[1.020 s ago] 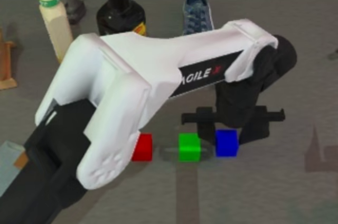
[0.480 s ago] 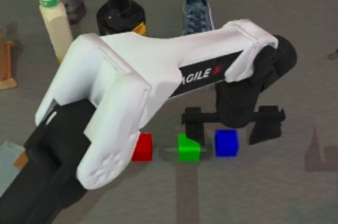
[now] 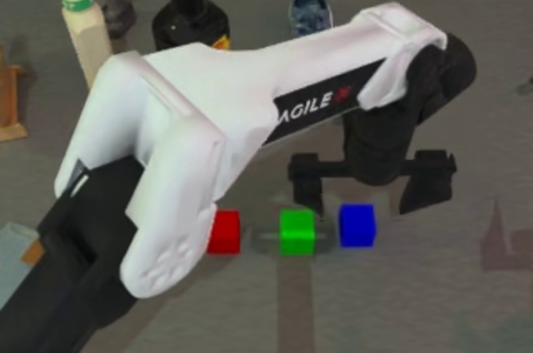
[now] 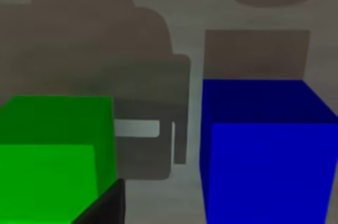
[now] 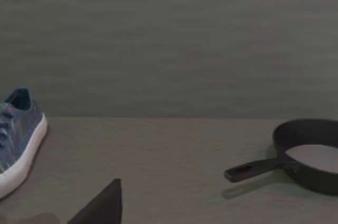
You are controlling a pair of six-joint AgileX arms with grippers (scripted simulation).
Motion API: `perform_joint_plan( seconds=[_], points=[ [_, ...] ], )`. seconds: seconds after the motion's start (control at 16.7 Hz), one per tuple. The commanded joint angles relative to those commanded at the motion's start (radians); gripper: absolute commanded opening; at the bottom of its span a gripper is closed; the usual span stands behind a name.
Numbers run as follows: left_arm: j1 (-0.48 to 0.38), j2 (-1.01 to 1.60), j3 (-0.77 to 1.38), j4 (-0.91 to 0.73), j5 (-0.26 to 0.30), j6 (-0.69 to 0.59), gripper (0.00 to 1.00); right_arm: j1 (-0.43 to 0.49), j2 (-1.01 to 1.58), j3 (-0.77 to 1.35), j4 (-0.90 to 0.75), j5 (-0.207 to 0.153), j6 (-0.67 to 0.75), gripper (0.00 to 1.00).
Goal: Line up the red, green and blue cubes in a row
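Sitting in a row on the grey counter (image 3: 433, 303): bright red cube (image 3: 224, 231) at 9 o'clock, bright green cube (image 3: 297, 231) in the middle, deep blue cube (image 3: 356, 225) at 3 o'clock. Hovering above green and blue, left gripper (image 3: 371, 180), jaws spread wide, gripping nothing. Right gripper's jaws: cannot tell.

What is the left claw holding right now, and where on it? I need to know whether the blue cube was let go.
Nothing. The left claw hangs open above the blue cube, which sits free on the table.
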Motion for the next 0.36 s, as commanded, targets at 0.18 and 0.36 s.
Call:
perform_joint_plan(
  seconds=[0.18, 0.36],
  points=[
    [0.008, -0.007, 0.097, -0.113, -0.001, -0.002, 1.00, 0.000, 0.000, 0.000, 0.000, 0.000, 0.000, 1.00],
    [0.011, -0.014, 0.137, -0.153, -0.001, -0.001, 1.00, 0.000, 0.000, 0.000, 0.000, 0.000, 0.000, 1.00]
  ],
)
